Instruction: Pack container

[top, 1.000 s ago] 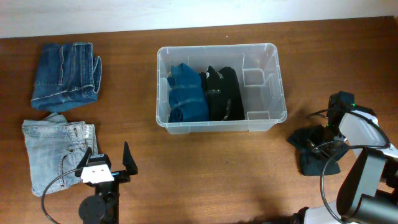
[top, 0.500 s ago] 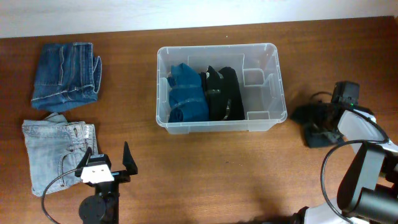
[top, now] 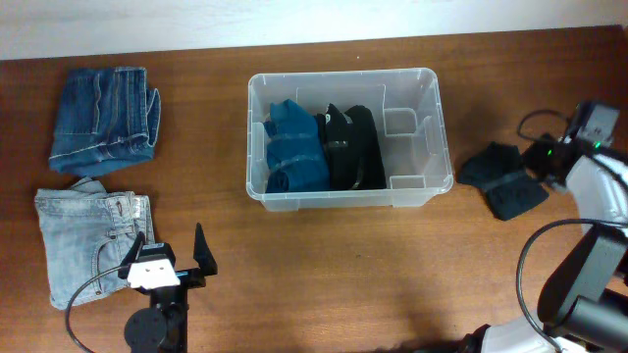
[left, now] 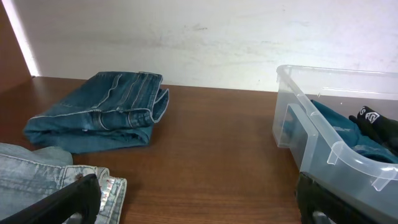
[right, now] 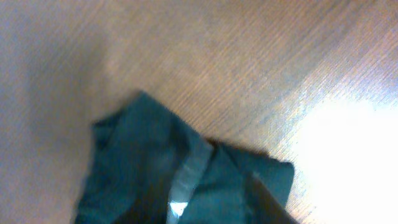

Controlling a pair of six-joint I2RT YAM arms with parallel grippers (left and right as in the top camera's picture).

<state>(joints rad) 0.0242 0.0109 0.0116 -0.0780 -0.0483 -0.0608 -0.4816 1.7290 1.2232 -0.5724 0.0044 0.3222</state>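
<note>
The clear plastic container (top: 343,75) stands mid-table and holds a folded blue garment (top: 292,147) and a black garment (top: 353,147); its right compartments show nothing inside. Its near corner shows in the left wrist view (left: 348,155). My right gripper (top: 542,167) is to the right of the container, opening by a dark teal garment (top: 500,181) that lies on the table just beside the container's right wall. That garment fills the lower right wrist view (right: 155,168) and hides the fingers. My left gripper (top: 169,247) is open and empty near the front left (left: 199,205).
Folded dark blue jeans (top: 103,118) lie at the back left, also in the left wrist view (left: 106,112). Folded light blue jeans (top: 88,240) lie at the front left, beside my left gripper (left: 37,177). A pale wall runs behind the table.
My right gripper has carried the dark teal garment from the front right up and back, to beside the container's right wall. The left arm has not moved.
</note>
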